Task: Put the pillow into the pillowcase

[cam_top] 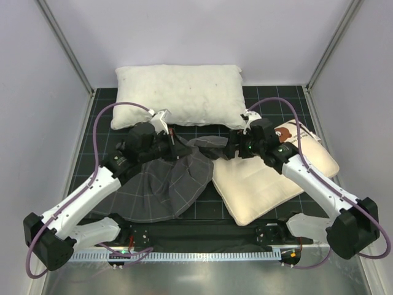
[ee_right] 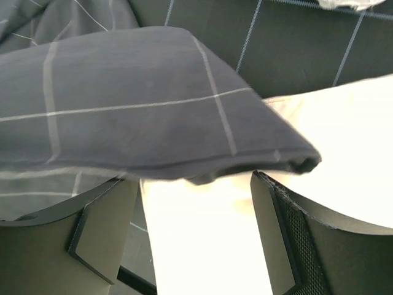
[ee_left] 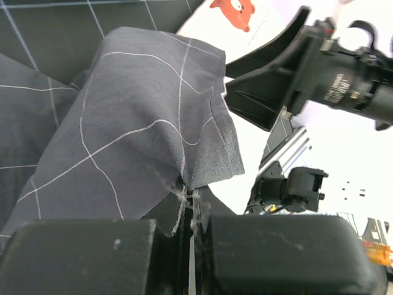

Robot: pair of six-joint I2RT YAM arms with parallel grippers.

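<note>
Top: pillowcase bunched at 8 o'clock of centre. Pillow lies flat at 4 o'clock, its edge touching the case.
Left wrist: left gripper pinched tight on a pillowcase fold.
Right wrist: right gripper jaws spread, hem hanging across the gap, unpinched, pillow beneath.
Risk: closing may miss the hem or catch both layers, sealing the mouth.

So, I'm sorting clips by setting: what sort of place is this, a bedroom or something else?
Probably a lab test cell, not a bedroom: plain white panels on metal posts, a black grid mat, and a robot left arm and right arm mounted at the near edge.
</note>
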